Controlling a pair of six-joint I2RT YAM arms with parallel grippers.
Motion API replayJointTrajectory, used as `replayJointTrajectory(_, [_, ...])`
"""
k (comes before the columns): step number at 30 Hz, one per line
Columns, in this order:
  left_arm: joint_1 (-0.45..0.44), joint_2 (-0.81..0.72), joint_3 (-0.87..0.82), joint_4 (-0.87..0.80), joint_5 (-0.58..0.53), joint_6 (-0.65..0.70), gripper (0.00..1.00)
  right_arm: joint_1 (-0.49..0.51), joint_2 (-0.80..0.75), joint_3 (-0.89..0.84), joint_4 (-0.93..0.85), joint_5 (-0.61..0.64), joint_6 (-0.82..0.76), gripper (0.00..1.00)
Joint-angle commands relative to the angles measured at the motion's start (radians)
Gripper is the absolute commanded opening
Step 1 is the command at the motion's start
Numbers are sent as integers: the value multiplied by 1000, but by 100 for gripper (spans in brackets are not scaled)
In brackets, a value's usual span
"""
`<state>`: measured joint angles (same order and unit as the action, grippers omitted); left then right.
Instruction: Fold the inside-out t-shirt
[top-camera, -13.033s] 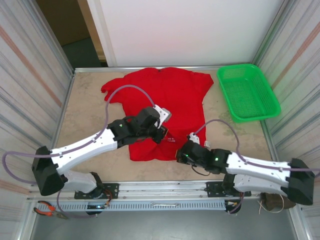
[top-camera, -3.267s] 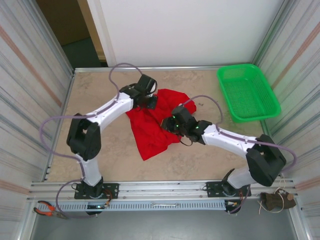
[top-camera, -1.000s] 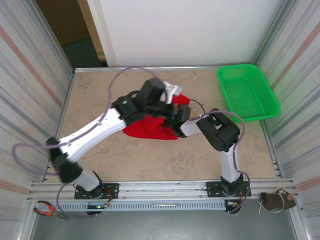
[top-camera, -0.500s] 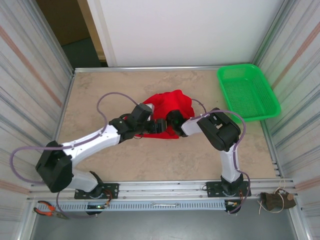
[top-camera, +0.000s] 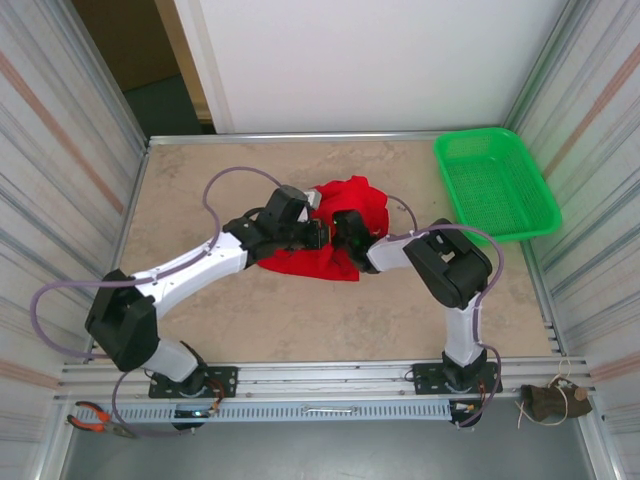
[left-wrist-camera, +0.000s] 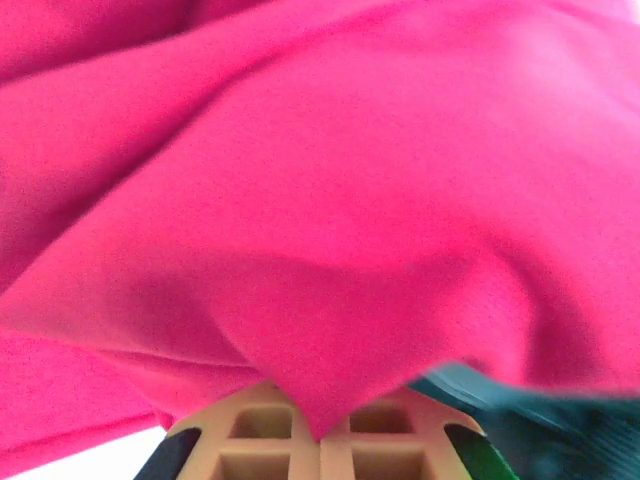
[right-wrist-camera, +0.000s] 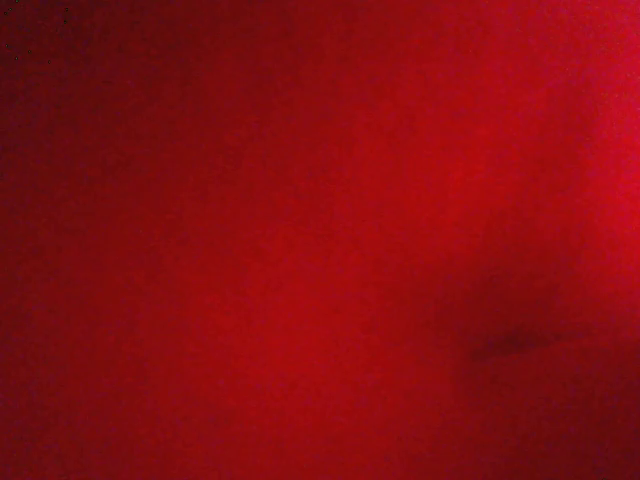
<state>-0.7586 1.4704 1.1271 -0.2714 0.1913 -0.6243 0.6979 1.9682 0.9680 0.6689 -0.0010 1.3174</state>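
Observation:
The inside-out t-shirt (top-camera: 352, 200) is a bright red bunched heap in the middle of the table. My left gripper (top-camera: 317, 236) holds a bit of its cloth up above it. In the left wrist view a point of the red t-shirt (left-wrist-camera: 320, 200) is pinched between the tan fingers (left-wrist-camera: 258, 442), so the left gripper (left-wrist-camera: 322, 432) is shut on it. My right gripper (top-camera: 342, 232) is pushed into the heap from the right, close against the left one. Red t-shirt cloth (right-wrist-camera: 320, 240) lies right over the right wrist camera and hides its fingers.
A green mesh basket (top-camera: 495, 185) stands at the back right corner. Bare beige table (top-camera: 200, 180) lies left of the heap and in front of it. Corrugated walls close in both sides. Pliers (top-camera: 95, 418) lie below the near rail at the left.
My left gripper came down from above the heap to its left side and closed on a fold of cloth. The heap shifted slightly. The right gripper stayed in the cloth.

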Motion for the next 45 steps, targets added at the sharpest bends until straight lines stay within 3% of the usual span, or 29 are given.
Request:
replayJointTrajectory(1, [-33,-60,56,24,172,14,0,-4,-31,53,9,22,16,21])
replayJointTrajectory(7, [-98,-100,110,183,379,37,0,34,77,137,-53,73,22,21])
replayJointTrajectory(9, [-101,-108,145,159,403,70,0,42,113,126,-35,87,44,21])
replayJointTrajectory(10, [-95,-115,157,132,381,82,8,43,123,114,-18,85,56,21])
replayJointTrajectory(12, [-64,-139,150,115,344,91,35,46,129,87,-4,91,63,21])
replayJointTrajectory(16, [57,-173,121,133,280,50,68,51,108,33,-2,99,51,20])
replayJointTrajectory(20, [142,-97,248,-3,222,96,74,68,89,-10,5,111,32,20])
replayJointTrajectory(24, [149,74,458,-274,159,215,77,83,84,-42,22,123,35,19])
replayJointTrajectory(27, [148,152,490,-381,121,230,78,96,77,-69,39,141,44,19])
replayJointTrajectory(31, [143,106,308,-304,97,156,82,93,81,-104,107,128,62,18])
replayJointTrajectory(37, [105,-86,-14,-86,51,42,91,79,62,-130,127,119,59,19])
replayJointTrajectory(43, [67,-120,-128,14,39,-8,94,70,32,-113,57,137,53,24])
replayJointTrajectory(45, [55,-106,-131,19,42,-15,93,69,13,-89,-41,147,51,34])
